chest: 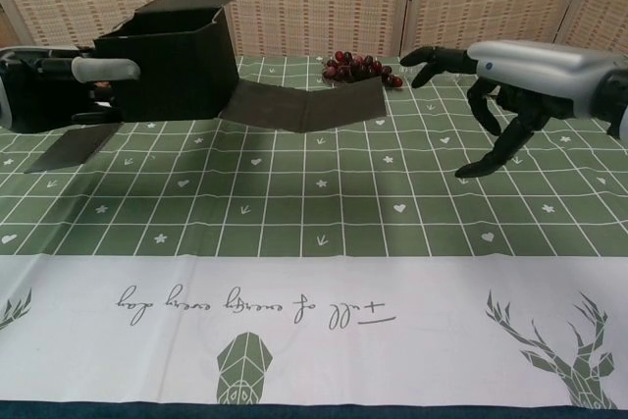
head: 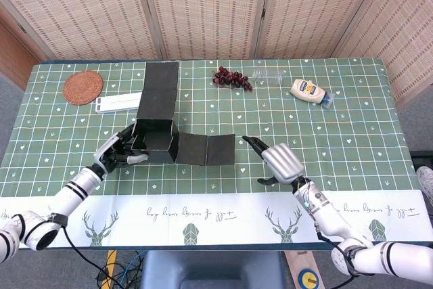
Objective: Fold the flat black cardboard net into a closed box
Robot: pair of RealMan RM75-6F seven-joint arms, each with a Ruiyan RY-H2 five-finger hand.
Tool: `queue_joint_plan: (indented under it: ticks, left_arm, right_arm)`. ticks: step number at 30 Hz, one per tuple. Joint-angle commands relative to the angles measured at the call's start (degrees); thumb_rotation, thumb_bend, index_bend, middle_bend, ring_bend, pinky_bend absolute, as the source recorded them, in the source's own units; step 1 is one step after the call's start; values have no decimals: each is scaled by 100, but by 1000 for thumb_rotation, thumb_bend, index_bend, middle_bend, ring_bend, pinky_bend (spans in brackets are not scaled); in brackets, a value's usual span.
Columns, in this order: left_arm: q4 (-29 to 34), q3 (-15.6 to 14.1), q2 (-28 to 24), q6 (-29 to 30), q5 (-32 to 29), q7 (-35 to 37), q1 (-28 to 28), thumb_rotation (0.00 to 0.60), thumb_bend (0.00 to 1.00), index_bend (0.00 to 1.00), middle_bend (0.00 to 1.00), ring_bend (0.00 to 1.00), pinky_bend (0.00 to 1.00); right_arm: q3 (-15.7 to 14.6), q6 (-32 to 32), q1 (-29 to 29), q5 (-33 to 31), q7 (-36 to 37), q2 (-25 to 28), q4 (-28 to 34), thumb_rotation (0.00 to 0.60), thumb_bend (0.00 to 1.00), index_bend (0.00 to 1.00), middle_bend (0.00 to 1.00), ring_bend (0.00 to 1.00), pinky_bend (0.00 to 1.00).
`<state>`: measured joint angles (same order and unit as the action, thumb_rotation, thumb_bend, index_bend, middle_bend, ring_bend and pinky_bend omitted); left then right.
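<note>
Green patterned tablecloth [head: 325, 140] beneath the partly folded black cardboard box net [head: 153, 137], left of centre. Left hand [head: 118, 151] grasps its left wall, holding it off the cloth. Right hand [head: 279, 162], fingers spread and empty, hovers well apart to its right.

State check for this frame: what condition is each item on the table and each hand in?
black cardboard box: partly folded, top open, long flaps still spread, lifted off the table.
left hand: grips the box's side.
right hand: holds nothing, fingers apart, apart from the box.
clear bottle: lying on its side.
mayonnaise bottle: lying down.
grapes: resting in a bunch.
woven coaster: flat.
white stand: flat, partly hidden by a flap.
</note>
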<state>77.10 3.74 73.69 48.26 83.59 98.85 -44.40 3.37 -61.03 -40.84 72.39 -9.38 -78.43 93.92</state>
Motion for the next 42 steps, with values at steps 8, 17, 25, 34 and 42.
queue_joint_plan:
  ticks: [8, 17, 25, 34, 42]
  left_arm:
    - [425, 288, -318, -361, -103, 14, -179, 600, 146, 146, 168, 636, 933]
    - [575, 397, -425, -457, -84, 40, -184, 600, 145, 142, 168, 636, 933]
    - [668, 403, -503, -477, 16, 48, -156, 600, 145, 142, 168, 635, 934]
    - [490, 254, -407, -454, 200, 89, -97, 600, 145, 142, 168, 636, 934]
    - [353, 143, -257, -345, 367, 440, -74, 600, 145, 142, 168, 636, 934]
  right_arm:
    - [26, 251, 9, 334, 449, -792, -641, 600, 92, 57, 246, 736, 1000]
    - [100, 336, -74, 651, 622, -1101, -901, 600, 106, 88, 265, 749, 1000]
    - [237, 444, -333, 887, 277, -1576, -1233, 600, 106, 88, 264, 749, 1000]
    - [233, -52, -202, 1306, 241, -1479, -1080, 600, 119, 88, 263, 754, 1000]
    - [229, -457, -81, 1618, 530, -1519, -1178, 600, 176, 88, 263, 755, 1000]
